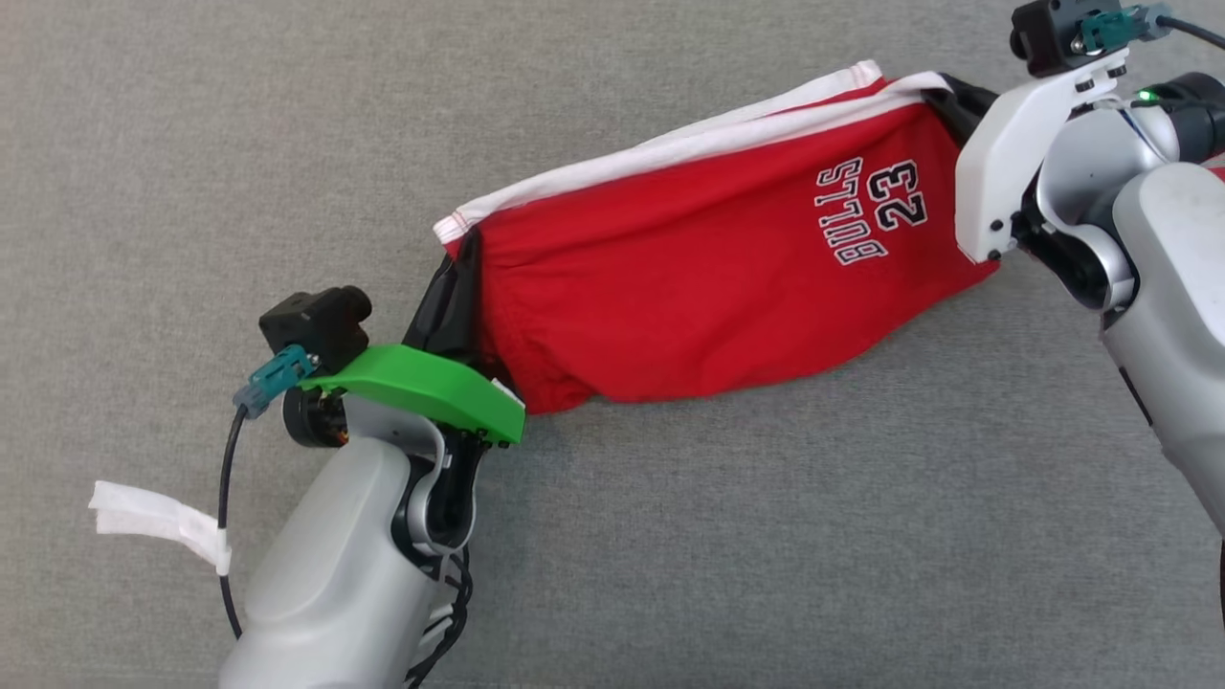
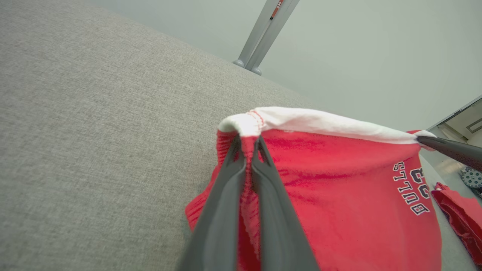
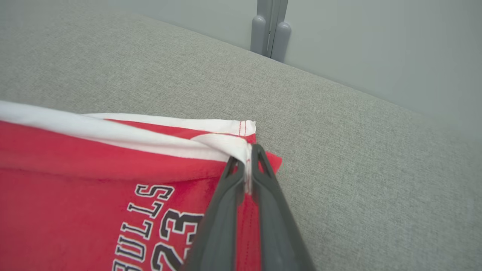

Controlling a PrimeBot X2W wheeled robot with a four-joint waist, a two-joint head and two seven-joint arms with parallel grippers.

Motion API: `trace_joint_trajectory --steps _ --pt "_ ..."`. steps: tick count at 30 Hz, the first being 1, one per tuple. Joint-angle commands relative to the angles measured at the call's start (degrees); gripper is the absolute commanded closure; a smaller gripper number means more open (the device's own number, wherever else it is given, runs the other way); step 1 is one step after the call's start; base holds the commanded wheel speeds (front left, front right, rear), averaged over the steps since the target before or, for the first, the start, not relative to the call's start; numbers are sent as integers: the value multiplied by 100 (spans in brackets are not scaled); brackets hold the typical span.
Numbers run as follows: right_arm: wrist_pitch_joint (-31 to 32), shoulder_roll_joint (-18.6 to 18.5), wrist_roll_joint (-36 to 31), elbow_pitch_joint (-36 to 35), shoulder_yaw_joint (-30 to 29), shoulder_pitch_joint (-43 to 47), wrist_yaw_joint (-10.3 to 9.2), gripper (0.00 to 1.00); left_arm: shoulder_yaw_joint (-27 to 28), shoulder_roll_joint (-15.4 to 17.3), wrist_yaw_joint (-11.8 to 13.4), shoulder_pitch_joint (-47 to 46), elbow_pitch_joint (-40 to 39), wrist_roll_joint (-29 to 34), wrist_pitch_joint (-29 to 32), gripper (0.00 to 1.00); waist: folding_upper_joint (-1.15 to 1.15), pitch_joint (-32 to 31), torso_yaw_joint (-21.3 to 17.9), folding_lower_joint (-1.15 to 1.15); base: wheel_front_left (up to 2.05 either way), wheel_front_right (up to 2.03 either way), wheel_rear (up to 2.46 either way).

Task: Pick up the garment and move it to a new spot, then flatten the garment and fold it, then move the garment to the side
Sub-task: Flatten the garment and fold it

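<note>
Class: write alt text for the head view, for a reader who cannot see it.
A red garment printed BULLS 23 is stretched between two grippers over a grey fabric surface. The left gripper is shut on its white-trimmed corner at lower left, the right gripper on the corner at upper right. A white strip lies at lower left.

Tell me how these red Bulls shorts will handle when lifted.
Probably floppy: the red Bulls shorts sag between the left gripper and right gripper. Likely light: two corner pinches hold the top edge taut. Could slip from such small pinches.
</note>
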Motion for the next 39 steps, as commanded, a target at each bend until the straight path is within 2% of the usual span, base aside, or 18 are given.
trace_joint_trajectory --steps 1,5,6,7,8,14,18,22,26,31,39 --pt "-111 -1 13 148 36 -148 -11 100 11 -29 -43 -160 47 -40 -45 100 0 148 143 0 0 0 0" --pt "-333 56 -77 552 90 -384 -11 100 15 -93 -57 -286 188 -48 -101 100 0 227 180 0 0 0 0" --pt "-352 86 -68 640 124 -406 -11 80 16 -106 -55 -309 220 -46 -112 100 0 240 185 0 0 0 0" --pt "-408 122 -64 728 139 -450 -11 0 25 -121 -50 -337 257 -63 -115 67 0 254 190 0 0 0 0" --pt "-464 147 -53 786 130 -486 -11 0 24 -135 -39 -353 284 -77 -124 0 0 264 193 0 0 0 0" --pt "-912 309 38 1047 215 -628 -11 0 22 -177 -62 -436 428 -17 -174 0 0 239 166 0 0 0 0" --pt "-1072 302 217 1145 156 -618 -11 0 283 -131 -87 -359 239 254 -219 0 0 50 124 0 0 0 0" --pt "-1008 344 432 1328 -60 -450 -11 0 915 -81 -276 81 -483 933 -208 0 0 -223 32 0 0 0 0" --pt "-938 561 527 1573 -326 -230 -10 0 1558 -100 -455 645 -1207 1797 -210 0 0 -470 -80 0 0 0 0" --pt "-958 779 336 1919 -458 47 -10 0 2168 -168 -618 1328 -1725 2612 -211 0 0 -648 -128 0 0 0 0" --pt "-1273 1087 -27 2787 -938 103 -8 0 2611 -227 -762 1951 -1825 3143 -212 0 0 -669 123 0 0 0 0"
